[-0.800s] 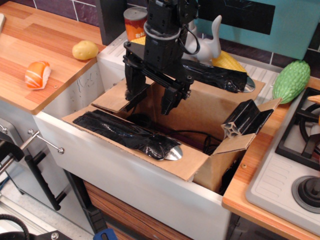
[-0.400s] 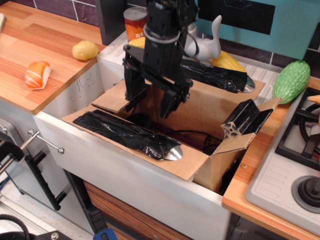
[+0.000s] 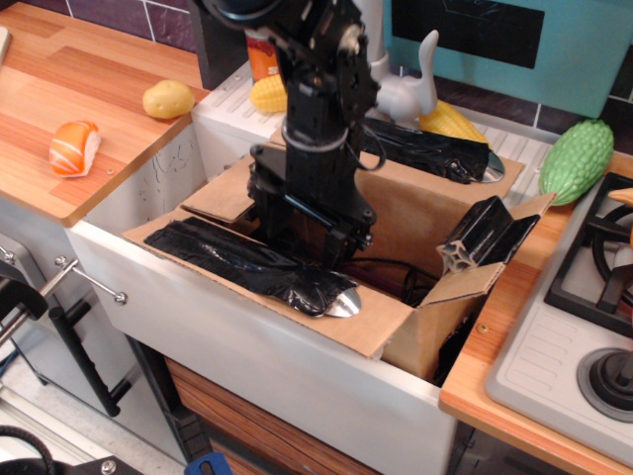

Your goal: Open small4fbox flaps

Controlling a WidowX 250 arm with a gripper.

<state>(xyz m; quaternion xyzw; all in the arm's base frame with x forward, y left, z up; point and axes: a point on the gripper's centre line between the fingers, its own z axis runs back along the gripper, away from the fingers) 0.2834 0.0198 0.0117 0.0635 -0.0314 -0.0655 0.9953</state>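
Observation:
The small4fbox (image 3: pixel 415 341) is a brown cardboard box standing in the white sink. Three flaps are folded outward, the left short one inward. The near long flap (image 3: pixel 198 247) and the far long flap (image 3: pixel 425 148) carry crinkled black tape with silver tips. The right short flap (image 3: pixel 465 282) bears a black ribbed block (image 3: pixel 485 237). The left short flap (image 3: pixel 220 201) lies partly behind my arm. My black gripper (image 3: pixel 302 247) reaches down into the box's left half, fingers spread and holding nothing, with their tips hidden behind the near flap. Black cables (image 3: pixel 396 272) show inside.
A potato (image 3: pixel 168 99) and a salmon sushi piece (image 3: pixel 74 148) lie on the wooden counter at left. Corn cobs (image 3: pixel 267 94), an orange can and a white faucet (image 3: pixel 410 89) stand behind the box. A green gourd (image 3: pixel 577 158) and a stove (image 3: pixel 593 267) are at right.
My gripper has dropped from above the box's left side down into the box and shifted slightly toward the near flap. The flaps have not moved.

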